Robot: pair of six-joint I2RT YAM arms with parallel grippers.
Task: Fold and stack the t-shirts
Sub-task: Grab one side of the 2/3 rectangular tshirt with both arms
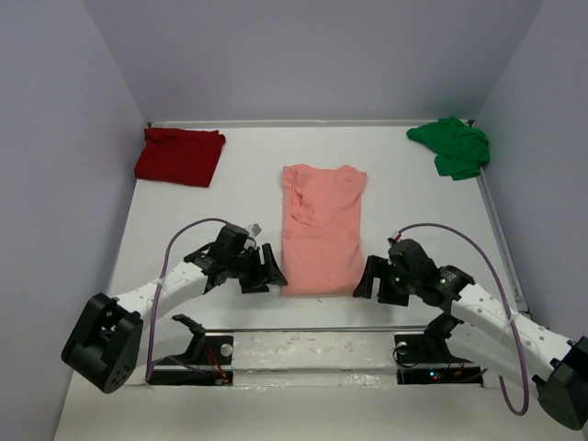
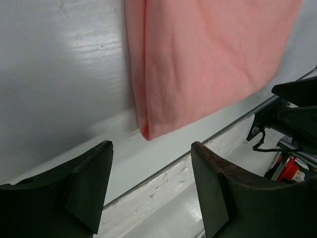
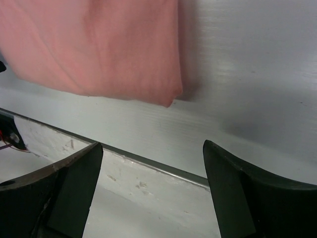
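A salmon-pink t-shirt [image 1: 322,228] lies in the middle of the table, folded lengthwise into a narrow strip with its hem toward the arms. Its near left corner [image 2: 148,130] shows in the left wrist view, its near right corner [image 3: 166,99] in the right wrist view. My left gripper [image 1: 263,272] stands open just left of the hem, empty. On the other side of the hem my right gripper [image 1: 375,280] is open and empty too. A dark red t-shirt [image 1: 180,155] lies folded at the back left. A bright green t-shirt [image 1: 452,145] sits crumpled at the back right.
The table's near edge, a metal strip [image 1: 312,329], runs just to the near side of both grippers. Lilac walls close in the table on the left, back and right. The right arm's gripper body [image 2: 292,116] shows at the right of the left wrist view.
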